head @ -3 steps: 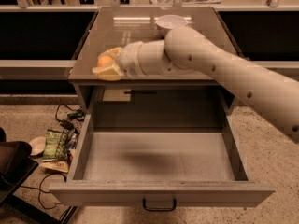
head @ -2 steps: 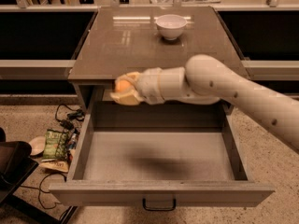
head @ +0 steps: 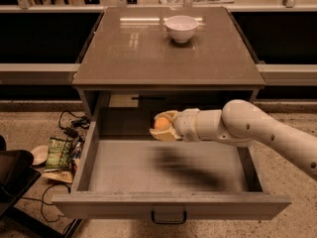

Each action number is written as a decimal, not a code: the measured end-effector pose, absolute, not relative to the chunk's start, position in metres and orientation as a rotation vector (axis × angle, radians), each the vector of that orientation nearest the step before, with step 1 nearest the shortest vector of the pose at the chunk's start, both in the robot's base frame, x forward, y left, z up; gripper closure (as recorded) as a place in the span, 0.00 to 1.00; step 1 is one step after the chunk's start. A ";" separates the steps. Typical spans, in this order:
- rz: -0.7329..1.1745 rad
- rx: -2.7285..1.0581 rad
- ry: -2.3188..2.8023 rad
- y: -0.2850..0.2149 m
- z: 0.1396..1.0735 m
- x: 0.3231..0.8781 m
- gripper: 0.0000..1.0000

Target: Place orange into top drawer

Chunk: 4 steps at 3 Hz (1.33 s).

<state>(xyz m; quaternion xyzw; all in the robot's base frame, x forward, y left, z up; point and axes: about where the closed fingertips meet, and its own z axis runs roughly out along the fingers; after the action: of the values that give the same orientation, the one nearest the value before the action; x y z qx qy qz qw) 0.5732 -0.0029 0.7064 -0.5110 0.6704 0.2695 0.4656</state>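
Note:
The top drawer (head: 171,205) is pulled fully open, a wide shallow grey-brown box with a small dark handle (head: 169,216) at the front centre. Its inside is bare. My gripper (head: 162,126) reaches in from the right on a white arm and hangs inside the drawer opening, above the drawer's back part. It is shut on the small round orange (head: 161,124), which shows between the pale fingers (head: 166,134). The orange is held above the drawer floor, not touching it.
A white bowl (head: 181,28) stands on the cabinet top (head: 148,58) at the back. Cables, a snack bag (head: 58,152) and a small plate lie on the floor to the left. A dark object sits at the lower left corner.
My gripper with the orange has moved down and to the right, from over the cabinet top's front left edge to inside the open drawer. The bowl, partly hidden before, is now uncovered.

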 end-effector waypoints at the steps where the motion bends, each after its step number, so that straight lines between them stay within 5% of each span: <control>1: 0.655 -1.198 1.749 -0.027 0.643 0.584 1.00; 2: 0.662 -1.160 1.807 -0.039 0.611 0.586 1.00; 3: 0.666 -1.164 1.804 -0.036 0.611 0.586 0.81; 4: 0.671 -1.168 1.802 -0.033 0.611 0.585 0.50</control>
<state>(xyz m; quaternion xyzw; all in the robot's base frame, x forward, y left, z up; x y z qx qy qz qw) 0.5851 -0.0334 0.6109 -0.4683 0.7227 0.2691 0.4314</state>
